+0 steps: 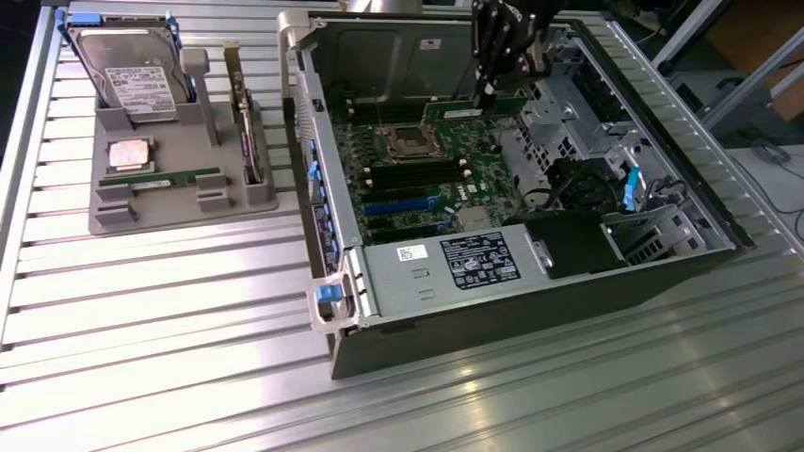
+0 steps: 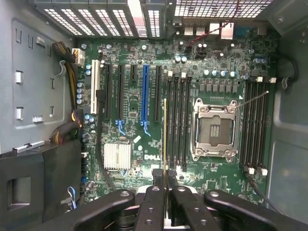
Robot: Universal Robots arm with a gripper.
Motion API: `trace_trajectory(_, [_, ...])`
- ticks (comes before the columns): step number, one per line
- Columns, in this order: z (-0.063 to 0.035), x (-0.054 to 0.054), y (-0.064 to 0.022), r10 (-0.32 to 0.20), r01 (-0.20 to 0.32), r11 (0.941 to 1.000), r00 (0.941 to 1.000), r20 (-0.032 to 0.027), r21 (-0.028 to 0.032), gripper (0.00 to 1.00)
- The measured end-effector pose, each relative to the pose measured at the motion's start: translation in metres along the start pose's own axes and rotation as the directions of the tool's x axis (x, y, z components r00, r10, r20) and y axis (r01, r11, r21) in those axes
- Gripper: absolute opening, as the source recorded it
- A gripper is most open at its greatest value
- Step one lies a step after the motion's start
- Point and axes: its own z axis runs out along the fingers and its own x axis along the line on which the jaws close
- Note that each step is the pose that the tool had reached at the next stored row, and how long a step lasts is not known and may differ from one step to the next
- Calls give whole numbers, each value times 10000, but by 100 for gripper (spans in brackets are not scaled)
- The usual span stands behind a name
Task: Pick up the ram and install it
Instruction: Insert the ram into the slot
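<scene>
Gripper (image 2: 165,177), jaws nearly closed, clamps the ram (image 2: 165,137) edge-on above the motherboard (image 2: 139,144), beside its memory slots (image 2: 177,120), inside the open computer case (image 1: 503,311)

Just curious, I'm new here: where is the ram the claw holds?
The ram hangs in the claw inside the case, at the exterior view's right, above the slots by the socket.

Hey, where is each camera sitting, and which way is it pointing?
Exterior view: off the arm, above the table, looking down at an angle into the open computer case; the gripper shows.
Wrist view: on the wrist, looking straight down past its fingers at the motherboard.
Both share the gripper shut on the ram and the empty processor socket.
</scene>
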Motion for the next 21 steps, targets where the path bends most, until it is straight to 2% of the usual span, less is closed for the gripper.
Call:
trace_trajectory(5, [91,-6,1,5,-5,10000,9998,-178,-8,13])
trace_trajectory(7, [138,-8,1,5,-6,10000,9995,-307,-13,13])
trace_trajectory(9, [160,-9,1,5,-6,10000,9993,-371,-16,13])
trace_trajectory(12, [191,-12,21,6,-7,10000,9991,-420,-18,13])
trace_trajectory(17, [237,-15,90,6,-7,10000,9991,-429,-19,13])
trace_trajectory(18, [242,-13,97,6,-7,10000,9991,-422,-18,13])
trace_trajectory(19, [247,-10,105,6,-7,10000,9993,-374,-16,13])
trace_trajectory(20, [252,-7,120,5,-6,10000,9998,-212,-9,13])
trace_trajectory(21, [260,9,148,4,-5,10000,10000,79,3,13])
